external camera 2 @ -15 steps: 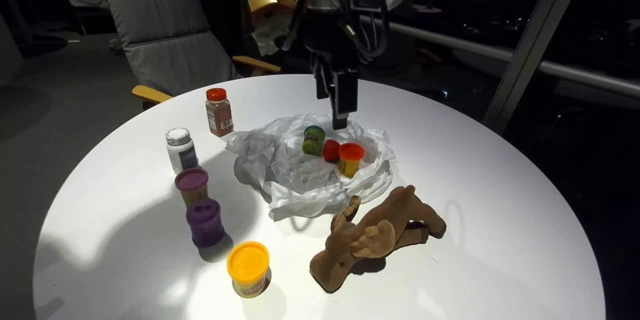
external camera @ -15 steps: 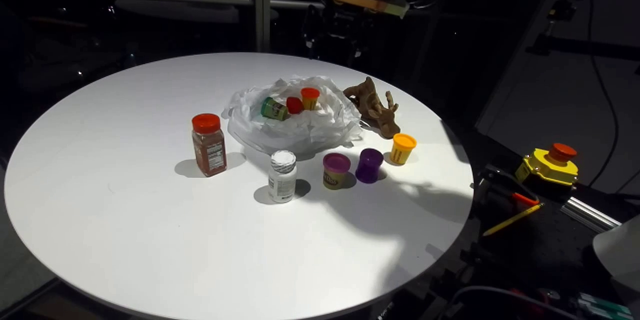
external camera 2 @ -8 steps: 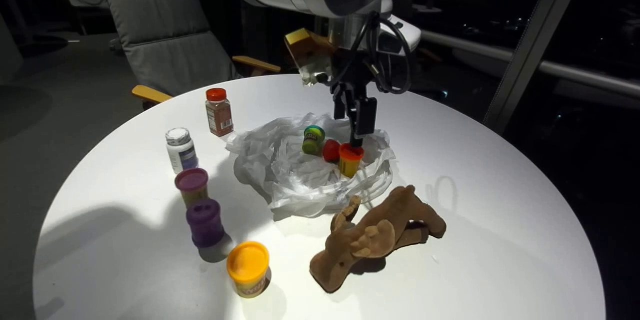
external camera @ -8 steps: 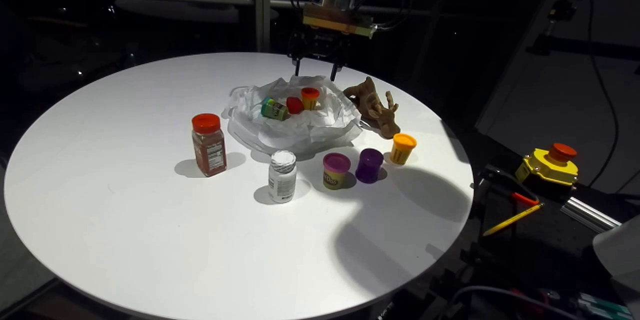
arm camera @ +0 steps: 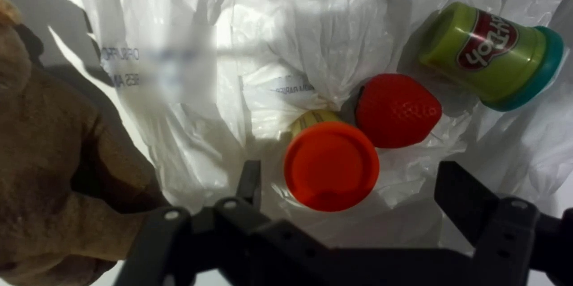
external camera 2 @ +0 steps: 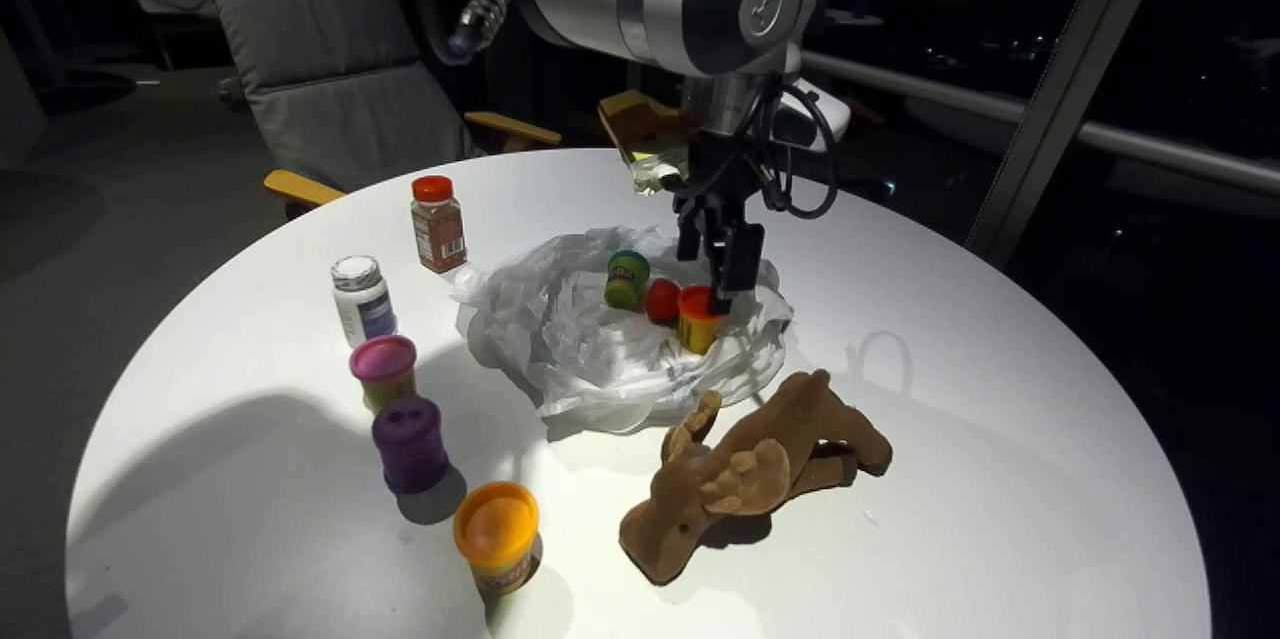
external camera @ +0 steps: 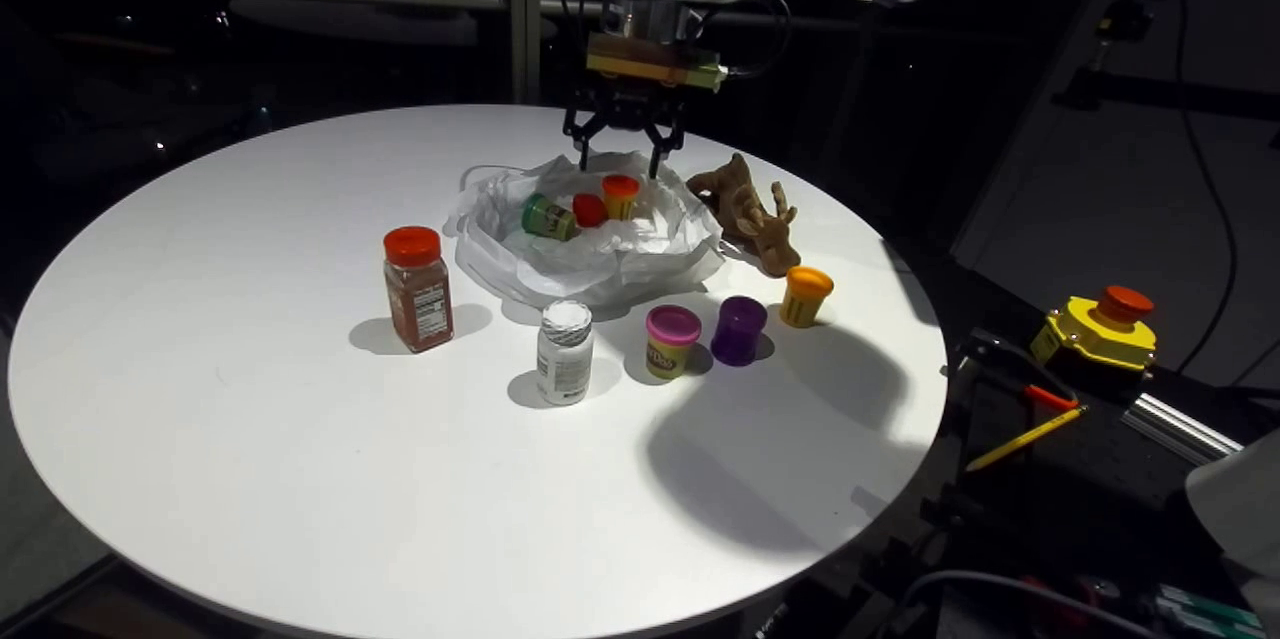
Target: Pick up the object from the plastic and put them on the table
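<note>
Table (external camera: 300,489): lay lower left in an exterior view, prob. our drop area.
Plastic bag (arm camera: 313,17): we saw it across wrist-view top.
Gripper (external camera: 620,168): spread wide, empty; we were prob. lining up.
Red-lid tub (arm camera: 331,165): sat on bag, just below wrist-view ctr; next we prob. had to lower, pinch.

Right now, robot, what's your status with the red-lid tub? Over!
Tool open, holding nothing. Red-lidded tub in the plastic, not lifted yet. Red strawberry-shaped thing close beside it, might crowd the grab.

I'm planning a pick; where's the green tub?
In the wrist view, the green tub rests on the plastic at upper right, beside the red object.
</note>
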Tool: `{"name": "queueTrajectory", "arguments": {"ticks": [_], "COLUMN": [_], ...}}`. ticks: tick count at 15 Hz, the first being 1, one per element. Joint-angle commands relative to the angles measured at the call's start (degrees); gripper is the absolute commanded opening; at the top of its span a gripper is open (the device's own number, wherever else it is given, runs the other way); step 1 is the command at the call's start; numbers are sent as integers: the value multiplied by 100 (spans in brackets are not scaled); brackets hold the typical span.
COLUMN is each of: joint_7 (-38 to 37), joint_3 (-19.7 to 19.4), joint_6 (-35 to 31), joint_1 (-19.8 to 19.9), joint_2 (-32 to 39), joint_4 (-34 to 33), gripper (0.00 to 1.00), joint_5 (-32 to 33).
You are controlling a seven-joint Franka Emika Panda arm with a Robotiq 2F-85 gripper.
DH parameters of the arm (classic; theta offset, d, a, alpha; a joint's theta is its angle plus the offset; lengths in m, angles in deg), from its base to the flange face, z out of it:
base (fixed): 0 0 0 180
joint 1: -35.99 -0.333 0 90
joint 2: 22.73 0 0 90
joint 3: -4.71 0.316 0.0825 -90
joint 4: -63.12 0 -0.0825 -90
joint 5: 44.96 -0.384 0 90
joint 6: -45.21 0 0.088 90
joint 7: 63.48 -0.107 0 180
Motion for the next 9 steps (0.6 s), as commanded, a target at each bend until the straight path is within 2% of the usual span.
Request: {"name": "queueTrajectory", "arguments": {"ticks": [1,4,5,6,8,9], "joint_7": [135,62,55,32,18,-12], "joint_3": [55,26,18,9,-1,-29], "joint_6": [271,260,265,247,223,161], "joint_1": [105,73,70,64,72,57], "joint_2": [212,406,448,495,553,544], "joint_4": [-379,-487,-518,-537,-578,-565], "gripper": [100,100,97,74,70,63], "joint_5": [-230,-235,-231,-232,-243,-232]}}
